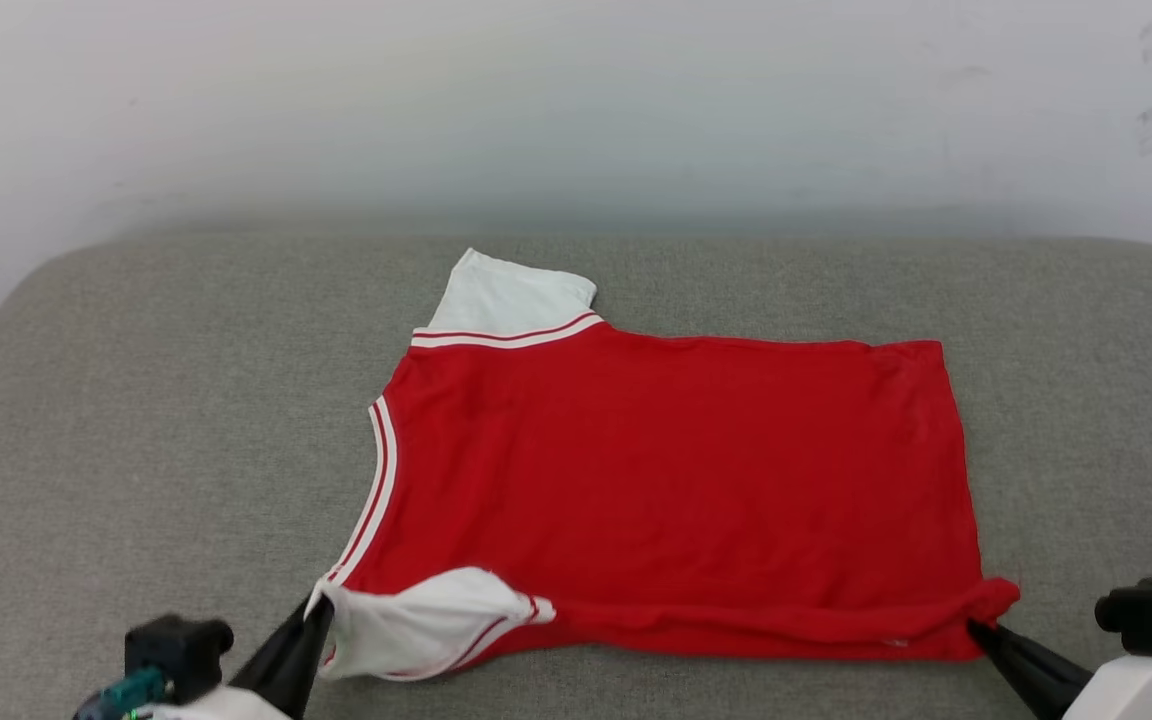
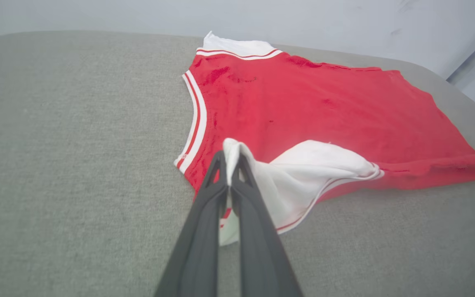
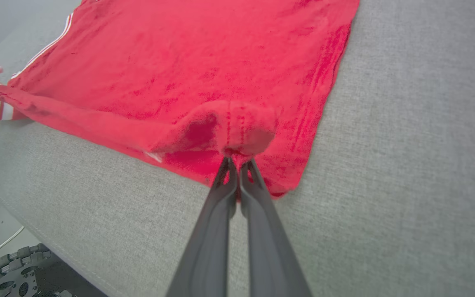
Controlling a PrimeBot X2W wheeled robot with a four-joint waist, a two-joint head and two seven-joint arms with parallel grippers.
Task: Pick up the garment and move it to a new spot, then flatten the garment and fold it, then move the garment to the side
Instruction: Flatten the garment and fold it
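The garment (image 1: 676,480) lay spread on the grey cushion (image 1: 136,420), a red side up. It sat near the middle of the head view, with its neckline toward 9 o'clock and its hem toward 3 o'clock. One white sleeve (image 1: 506,295) lay flat at the shirt's 11 o'clock corner, with red-and-white trim where it met the body. The other white sleeve (image 1: 426,620) sat at 7 o'clock, puffed up and partly raised off the cushion.

The left gripper (image 1: 314,612) came in from 7 o'clock of the head view — its two dark fingers were pressed together on the edge of that near sleeve, with white cloth pinched between the tips. The right gripper (image 1: 978,628) reached in from 5 o'clock, its fingers clamped on the garment's near hem corner — the red cloth there was bunched into a small raised fold just beyond the tips.

Between the two grips the near edge ran as a slightly rolled red band. Behind the cushion, at 12 o'clock, stood a pale wall (image 1: 576,100).
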